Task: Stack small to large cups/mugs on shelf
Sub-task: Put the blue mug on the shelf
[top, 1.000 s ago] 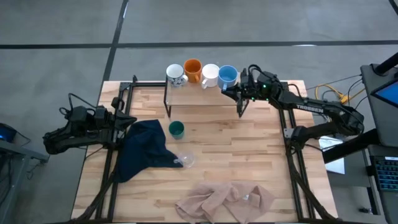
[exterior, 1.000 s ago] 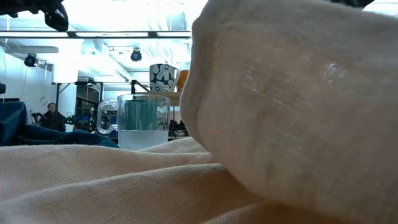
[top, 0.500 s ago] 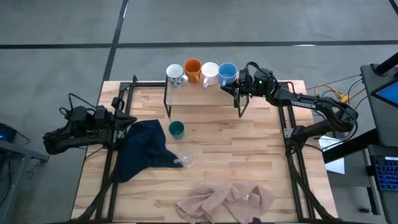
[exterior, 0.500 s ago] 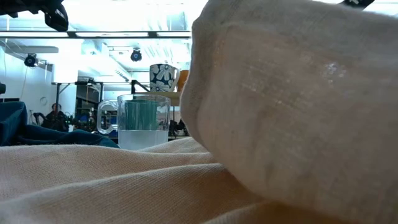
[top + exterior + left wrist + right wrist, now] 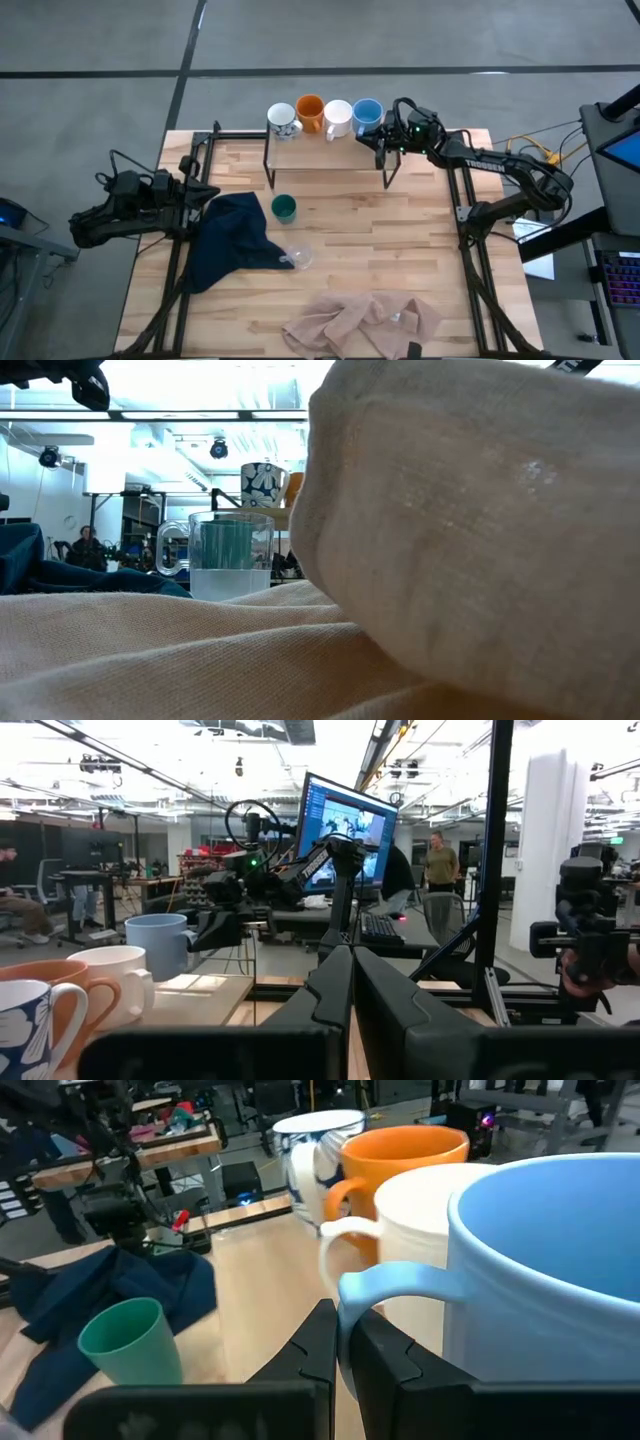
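1. The right arm (image 5: pixel 500 170) is black with white letters on it.
2. A small green light glows near its wrist.
3. The left arm (image 5: pixel 125 215) is black with thin black cables.

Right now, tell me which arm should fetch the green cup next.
Left, probably. The left gripper, shut, waits at the table's left edge beside the dark blue cloth, nearer the green cup. The right gripper, shut, is up at the shelf against the light blue mug.

place: robotics lab | evidence: monitor (image 5: pixel 345 820), workbenches (image 5: pixel 100 880), ceiling strip lights
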Available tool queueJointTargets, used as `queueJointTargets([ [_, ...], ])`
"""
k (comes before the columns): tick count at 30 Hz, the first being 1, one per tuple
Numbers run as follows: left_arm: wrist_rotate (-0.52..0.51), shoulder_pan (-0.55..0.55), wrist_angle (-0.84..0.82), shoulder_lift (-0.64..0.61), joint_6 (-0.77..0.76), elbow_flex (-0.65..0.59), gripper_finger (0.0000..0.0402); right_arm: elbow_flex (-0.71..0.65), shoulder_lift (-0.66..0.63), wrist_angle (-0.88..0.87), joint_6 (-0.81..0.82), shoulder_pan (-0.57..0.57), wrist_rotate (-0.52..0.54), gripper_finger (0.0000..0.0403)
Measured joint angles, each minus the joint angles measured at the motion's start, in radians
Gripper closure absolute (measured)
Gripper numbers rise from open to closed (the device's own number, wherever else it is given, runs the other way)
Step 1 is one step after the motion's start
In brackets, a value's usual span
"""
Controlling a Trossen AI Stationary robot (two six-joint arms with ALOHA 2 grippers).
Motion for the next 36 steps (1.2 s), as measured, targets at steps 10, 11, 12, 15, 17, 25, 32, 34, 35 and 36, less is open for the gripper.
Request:
queueJointTargets([
  [10, 0.0, 0.0, 0.0, 0.0, -0.003, 0.0, 0.0402, 0.0, 0.023, 0.034, 0.019, -0.035, 0.009, 0.039],
  [11, 0.0, 0.0, 0.0, 0.0, -0.003, 0.0, 0.0402, 0.0, 0.028, 0.042, 0.024, -0.035, 0.009, 0.039],
  [12, 0.0, 0.0, 0.0, 0.0, -0.003, 0.0, 0.0402, 0.0, 0.035, 0.054, 0.03, -0.035, 0.009, 0.039],
  [15, 0.0, 0.0, 0.0, 0.0, -0.003, 0.0, 0.0402, 0.0, 0.055, 0.089, 0.047, -0.035, 0.009, 0.039],
  [17, 0.0, 0.0, 0.0, 0.0, -0.003, 0.0, 0.0402, 0.0, 0.068, 0.099, 0.054, -0.035, 0.019, 0.039],
  [25, 0.0, 0.0, 0.0, 0.0, -0.004, 0.0, 0.0402, 0.0, 0.09, 0.119, 0.064, -0.035, 0.062, 0.039],
  [32, 0.001, 0.0, 0.0, 0.0, -0.004, 0.0, 0.0402, 0.0, 0.09, 0.116, 0.072, -0.035, 0.086, 0.039],
  [34, 0.001, 0.0, 0.0, 0.0, -0.004, 0.0, 0.0402, 0.0, 0.09, 0.115, 0.072, -0.035, 0.088, 0.039],
  [35, 0.001, 0.0, 0.0, 0.0, -0.004, 0.0, 0.0402, 0.0, 0.09, 0.116, 0.074, -0.035, 0.089, 0.039],
  [36, 0.001, 0.0, 0.0, 0.0, -0.004, 0.0, 0.0402, -0.001, 0.09, 0.116, 0.077, -0.035, 0.089, 0.039],
])
